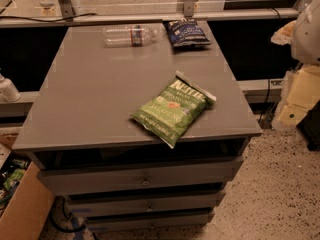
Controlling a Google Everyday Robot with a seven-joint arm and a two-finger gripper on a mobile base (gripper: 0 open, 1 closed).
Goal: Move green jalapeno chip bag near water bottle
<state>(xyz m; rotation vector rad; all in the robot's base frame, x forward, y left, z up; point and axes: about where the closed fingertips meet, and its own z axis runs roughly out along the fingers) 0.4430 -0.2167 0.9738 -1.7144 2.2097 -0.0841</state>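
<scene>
Chip bags, two. We count one green jalapeno chip bag, lettered "Kettle" in white, lying flat at the front right of the grey table, its lower corner reaching the front edge. We count one smaller dark blue chip bag at the back, its writing unreadable. One water bottle lies on its side at the back with a dark label band, just left of the blue bag and well apart from the green one. One gripper is off the table at the right; open or closed, we cannot tell.
</scene>
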